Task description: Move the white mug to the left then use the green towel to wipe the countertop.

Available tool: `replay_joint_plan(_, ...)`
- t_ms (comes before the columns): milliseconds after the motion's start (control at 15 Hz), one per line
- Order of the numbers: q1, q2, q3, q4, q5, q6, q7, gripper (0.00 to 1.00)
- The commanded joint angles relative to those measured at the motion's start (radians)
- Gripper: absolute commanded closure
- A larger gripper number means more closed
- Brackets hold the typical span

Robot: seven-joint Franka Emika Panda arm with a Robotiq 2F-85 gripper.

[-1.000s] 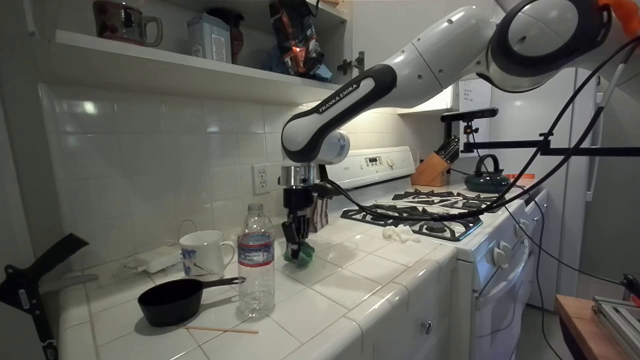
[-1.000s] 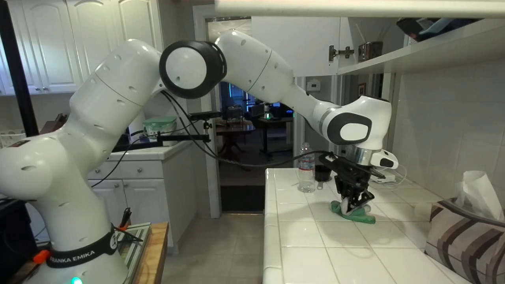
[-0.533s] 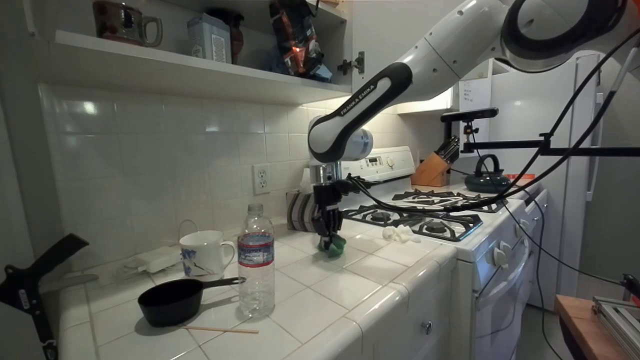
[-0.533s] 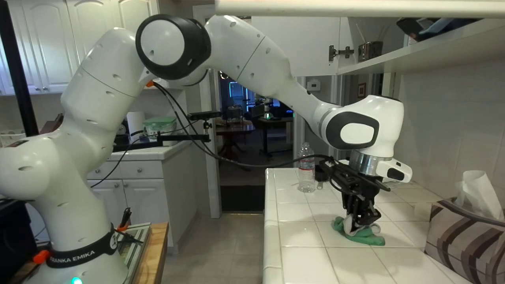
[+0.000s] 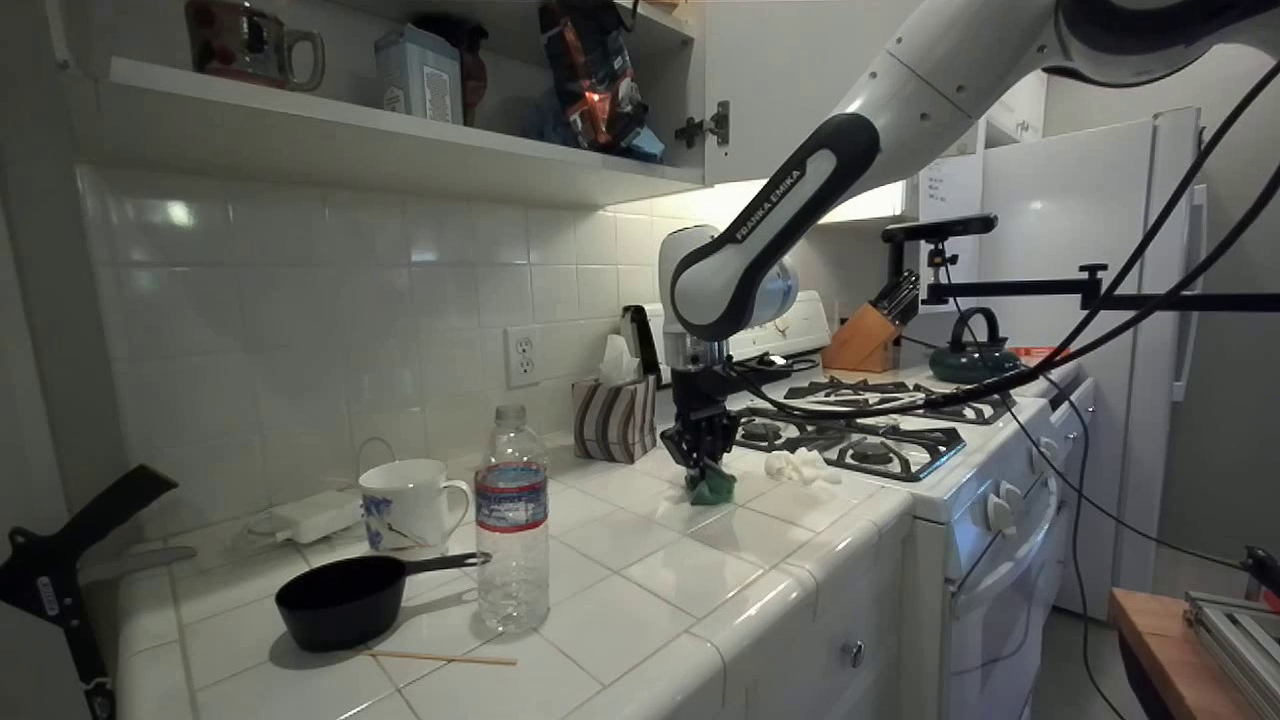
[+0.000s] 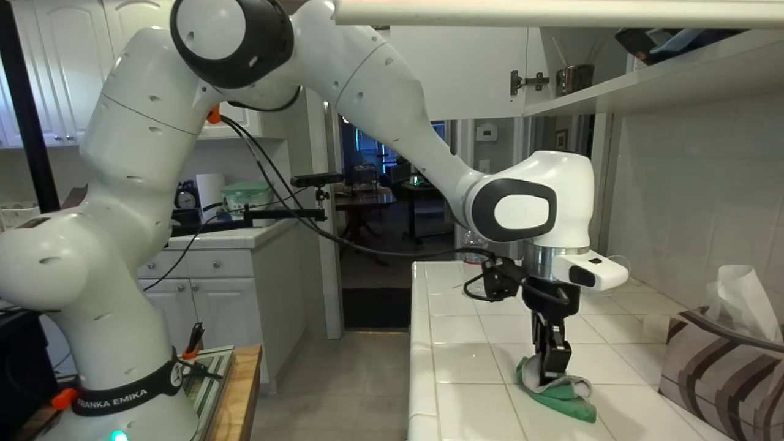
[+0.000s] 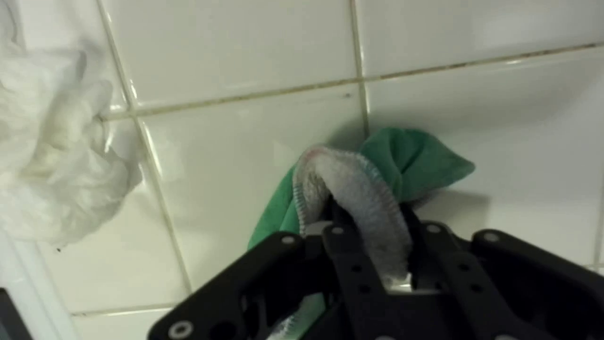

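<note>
— Gripper (image 7: 370,212) in the wrist view: how do its fingers stand?

— Nearly together, with a grey-backed fold of the green towel (image 7: 415,163) pinched between them. Green corners poke out on both sides of the grip.

— And around that?

— Square white tiles of the countertop (image 7: 226,61). At the picture's left edge lies a crumpled white wad (image 7: 61,156), apart from the towel.

— So where's the white mug (image 5: 410,505)?

— In an exterior view it stands upright, well apart from the towel, with a black pan (image 5: 345,605) in front of it and its handle turned toward the water bottle (image 5: 512,580). A thin stick (image 5: 440,658) lies in front of the pan. The gripper points down between the bottle and the white stove (image 5: 970,545).

— Does the towel reach the tiles?

— It seems to: in an exterior view, with the striped tissue box (image 6: 716,373) apart from it toward the picture's right, its green lower side lies on the countertop under the fingertips. How hard it presses, I can't tell.
</note>
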Motion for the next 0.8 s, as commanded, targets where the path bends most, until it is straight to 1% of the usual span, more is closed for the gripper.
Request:
replay_joint_plan(0,0.051,-0.102,-0.053,-0.179,-0.078,0.092,0.163,0.42)
replay_joint_plan(133,0.068,-0.157,-0.073,-0.246,-0.112,0.125,0.212,0.30)
replay_joint_plan(200,0.073,-0.189,-0.078,-0.283,-0.131,0.141,0.218,0.22)
replay_joint_plan(267,0.077,-0.219,-0.082,-0.313,-0.154,0.155,0.218,0.15)
replay_joint_plan(333,0.071,-0.258,-0.076,-0.353,-0.174,0.181,0.181,0.07)
replay_joint_plan(400,0.071,-0.293,-0.076,-0.383,-0.204,0.199,0.169,0.02)
replay_joint_plan(533,0.069,-0.382,-0.067,-0.444,-0.287,0.215,0.119,0.00)
replay_joint_plan(733,0.039,-0.516,-0.021,-0.527,-0.324,0.213,-0.005,0.00)
